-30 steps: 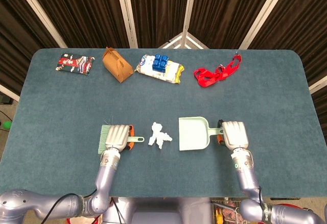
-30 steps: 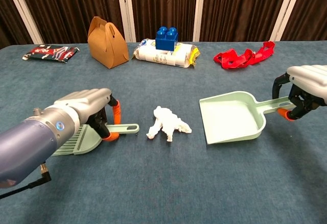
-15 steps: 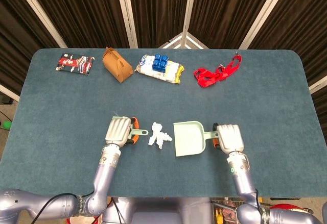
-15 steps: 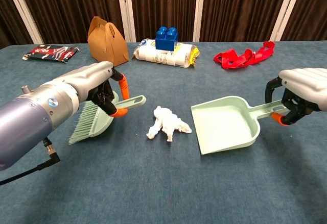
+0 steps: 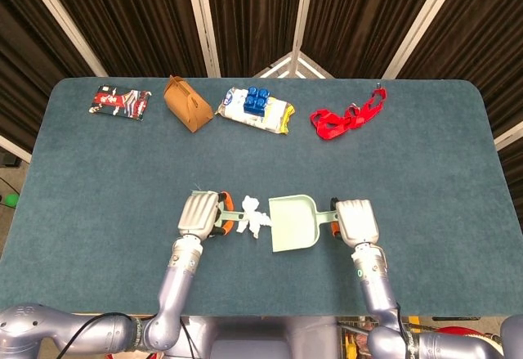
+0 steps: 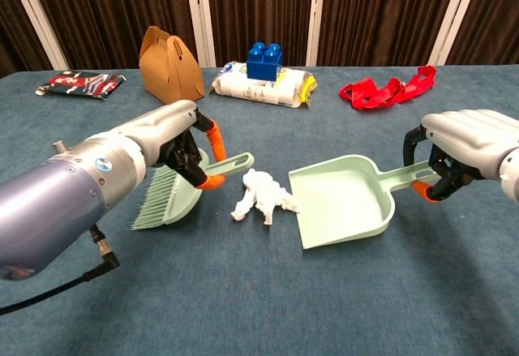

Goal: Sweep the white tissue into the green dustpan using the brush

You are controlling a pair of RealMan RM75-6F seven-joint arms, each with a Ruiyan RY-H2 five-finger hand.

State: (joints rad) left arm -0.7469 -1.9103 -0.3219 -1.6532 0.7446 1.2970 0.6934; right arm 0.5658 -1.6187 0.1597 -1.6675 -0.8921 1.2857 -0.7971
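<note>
The crumpled white tissue [image 5: 253, 218] [image 6: 263, 195] lies on the blue table between my two hands. My left hand [image 5: 199, 213] [image 6: 166, 144] grips the green brush [image 6: 174, 194] by its handle, bristles down and tilted, just left of the tissue; the handle tip reaches almost to the tissue. My right hand [image 5: 354, 222] [image 6: 460, 147] holds the handle of the green dustpan [image 5: 292, 223] [image 6: 340, 202]. The pan's open mouth faces the tissue and its front edge lies right next to it.
Along the far side of the table [image 5: 98, 179] lie a red-black packet [image 5: 119, 101], a brown paper box [image 5: 187, 104], a wipes pack with a blue block on top [image 5: 257, 108] and a red strap [image 5: 347, 116].
Both hands have moved inward toward the tissue. The brush came right and lifted into a tilt; the dustpan slid left until its mouth reached the tissue.
</note>
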